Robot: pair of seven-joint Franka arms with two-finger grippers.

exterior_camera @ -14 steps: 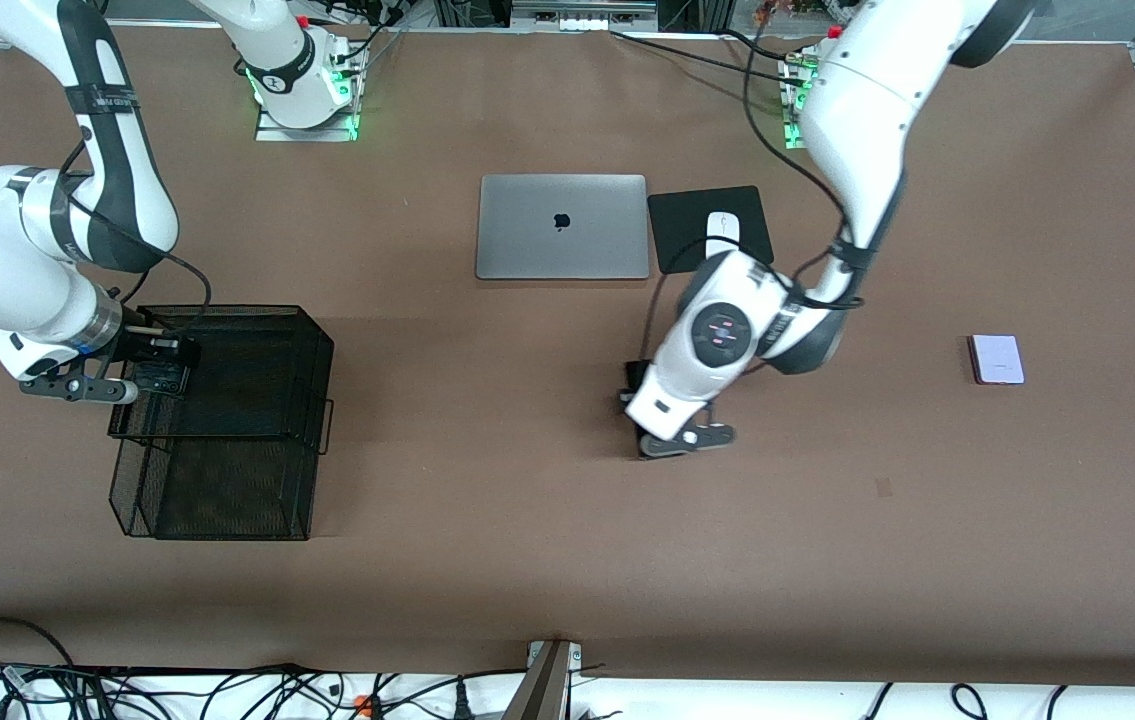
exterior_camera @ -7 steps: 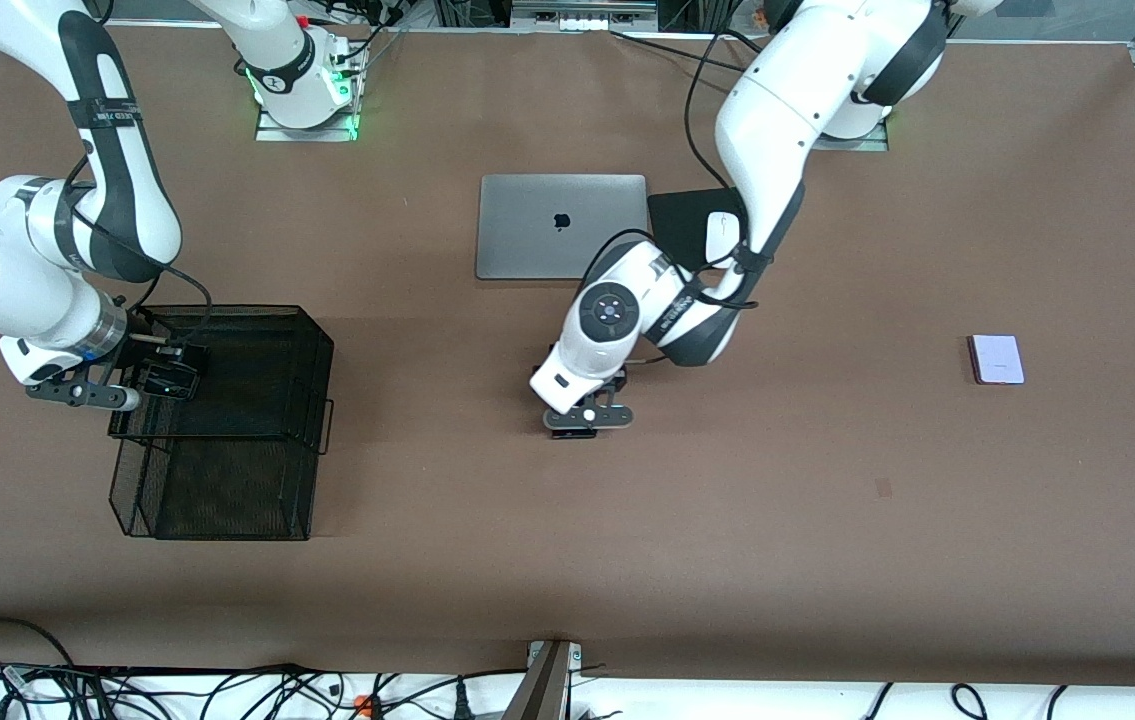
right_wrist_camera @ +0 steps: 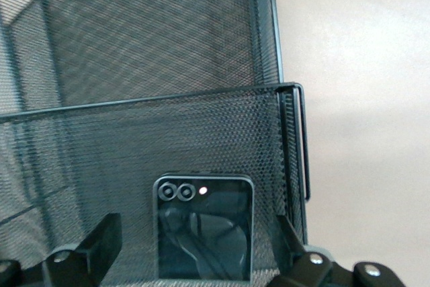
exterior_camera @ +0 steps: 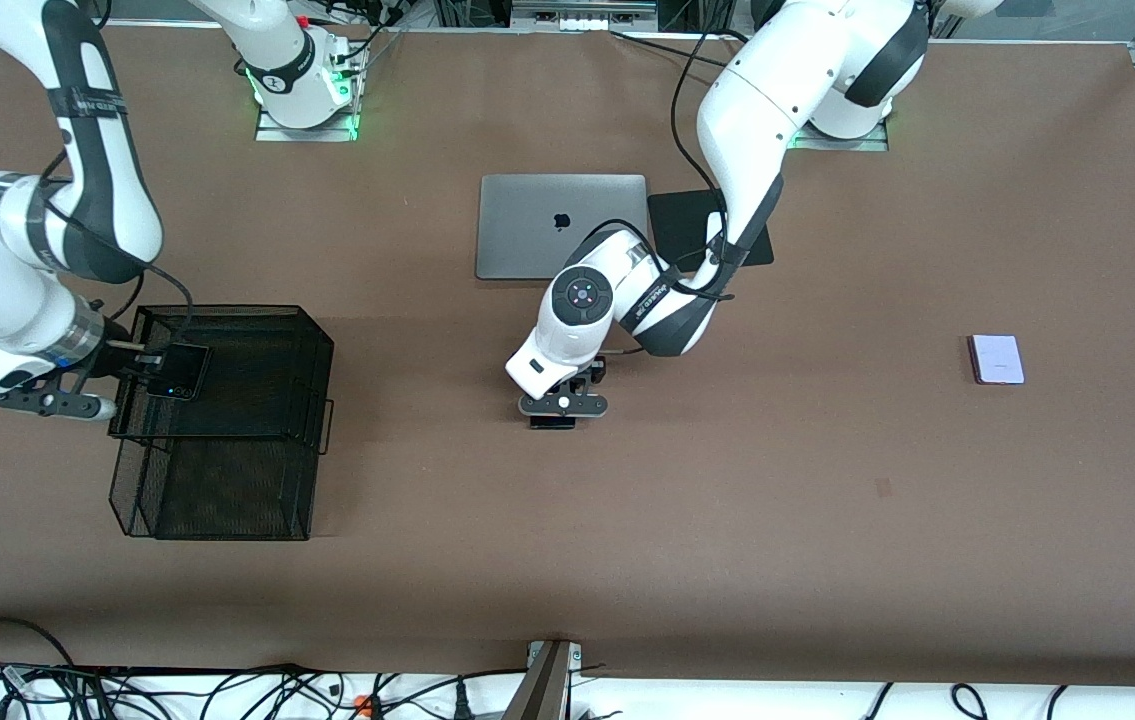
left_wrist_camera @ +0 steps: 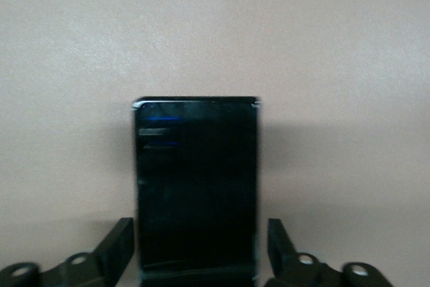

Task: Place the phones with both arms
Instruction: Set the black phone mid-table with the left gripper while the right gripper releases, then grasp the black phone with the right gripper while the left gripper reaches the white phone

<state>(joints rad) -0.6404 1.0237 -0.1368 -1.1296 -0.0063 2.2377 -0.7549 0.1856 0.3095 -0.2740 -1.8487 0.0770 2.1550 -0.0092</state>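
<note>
The left gripper [exterior_camera: 563, 408] is down at the middle of the table [exterior_camera: 827, 560], at about six o'clock from the silver laptop [exterior_camera: 561, 226]. In the left wrist view its fingers [left_wrist_camera: 121, 243] stand apart on either side of the long black phone [left_wrist_camera: 196, 189] with a gap on each side, so the grip is released and the phone lies flat on the table.

The right gripper [exterior_camera: 77, 385] sits at the rim of the black mesh tray [exterior_camera: 227, 420], toward the right arm's end of the table. Its fingers [right_wrist_camera: 101, 240] are spread wide, clear of the small black phone [right_wrist_camera: 205, 226], which rests on the tray's upper tier.

The pale lavender phone [exterior_camera: 996, 359] lies alone toward the left arm's end, at about four o'clock from the black mouse pad [exterior_camera: 672, 230].

A few seconds ago both grippers were clamped on their phones. The left one has since travelled toward the table's middle and let go; the right has opened and drawn back from the tray.
</note>
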